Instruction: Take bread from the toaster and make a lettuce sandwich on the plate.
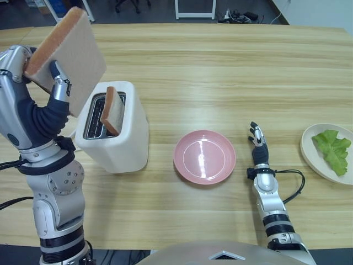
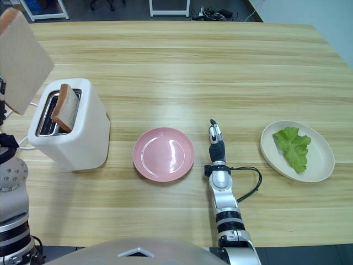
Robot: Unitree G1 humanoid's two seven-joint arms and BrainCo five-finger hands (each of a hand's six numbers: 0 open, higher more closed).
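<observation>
Light wooden desk (image 1: 220, 66) carries everything. White two-slot toaster (image 1: 126, 143) stands at the robot's left, with a cord trailing off its left side.

Left robot hand (image 1: 41, 107) is raised above and left of the toaster, fingers clamped on the lower edge of a large square slice of toast-brown bread (image 1: 77, 55). The slice is tilted, fully clear of the slots and well above the desk.

Round pink plate (image 1: 178, 157) sits just right of the toaster, nothing on it. Cream-coloured round plate (image 2: 322, 165) lies at the far right, holding a ruffled green lettuce leaf (image 2: 294, 148). A second, smaller brown bread slice (image 1: 113, 110) stands leaning in the toaster's right slot, half out.

Right robot hand (image 1: 258, 144) hovers just above the desk between the two plates – fingers straight, holding nothing.

Step in hand, as I judge it: first slice extracted, not yet placed. Next move calls for carrying it rightward past the toaster and laying it flat on the pink plate – then lettuce, then the second slice.
</observation>
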